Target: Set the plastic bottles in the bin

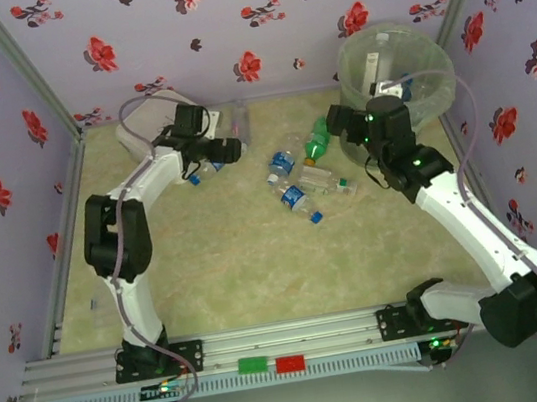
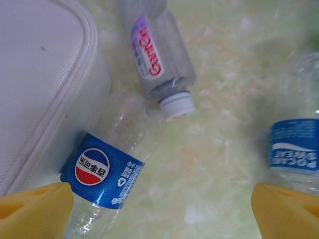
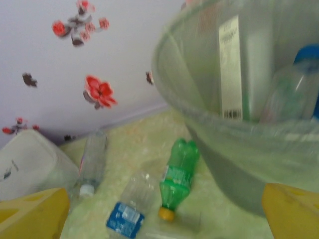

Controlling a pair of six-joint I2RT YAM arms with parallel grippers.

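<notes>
- Our left fingers (image 2: 35,211), yellow-tipped, are spread wide with nothing between them, at the bottom corners of the left wrist view.
- Between them on the pale green marbled bench (image 2: 214,164) lies a clear crumpled plastic bottle with a blue Pepsi label (image 2: 107,174), touching the white square box (image 2: 40,84) at the left.
- A clear bottle with a pink-and-white label and a white cap (image 2: 159,59) lies at the top centre, and a blue-labelled bottle (image 2: 294,149) at the right edge.
- Our right fingers (image 3: 291,211) are also spread and empty, beside the round translucent grey-green bin (image 3: 234,164), which already holds several bottles.
- A green bottle (image 3: 178,174) lies on the bench at the lower centre of the right wrist view.
- We judge the step to be a pick by the left arm. Next we need to lower over the Pepsi bottle, straddle its body clear of the box, and close.
</notes>
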